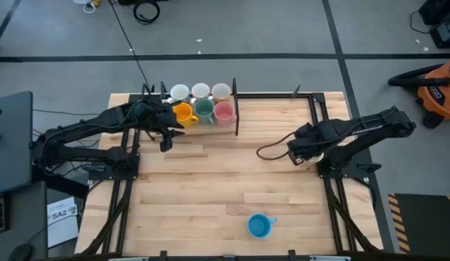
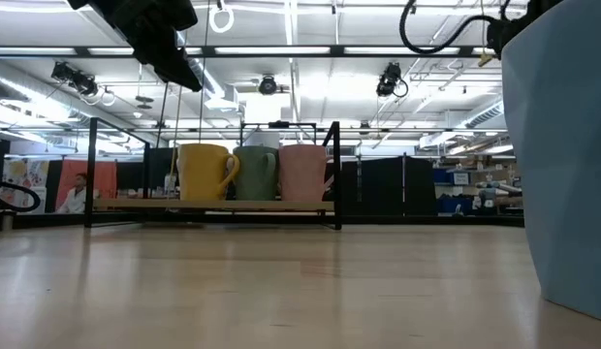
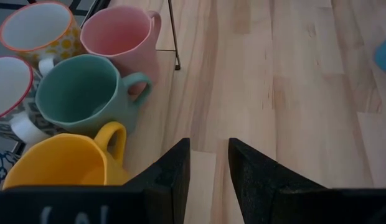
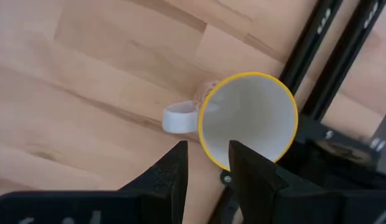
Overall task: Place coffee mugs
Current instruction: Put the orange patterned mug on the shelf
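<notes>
Six mugs stand on their bases in two rows in a black-framed rack (image 1: pixel 236 116) at the table's far side. White ones (image 1: pixel 200 90) are behind; orange (image 1: pixel 183 114), green (image 1: pixel 204 110) and pink (image 1: pixel 223 112) are in front. My left gripper (image 3: pixel 209 165) is open and raised above the table (image 2: pixel 179 63), just near of the orange mug (image 3: pixel 62 165). A light blue mug (image 1: pixel 259 225) stands near the near edge. My right gripper (image 4: pixel 208 165) is open over the rim of a yellow-rimmed white mug (image 4: pixel 249 118) that stands beside the right frame post. My right gripper comes from above, and the mug's yellow rim (image 4: pixel 208 152) shows in the gap between its fingers. I cannot tell whether the fingers touch it. The mug stands upright on the table.
Black frame posts (image 4: pixel 311 56) stand close to the white mug on the table's right side. A looped cable (image 1: pixel 272 152) hangs by the right gripper. Bare wood lies across the middle of the table (image 1: pixel 232 174). The blue mug fills the low view's right side (image 2: pixel 562 145).
</notes>
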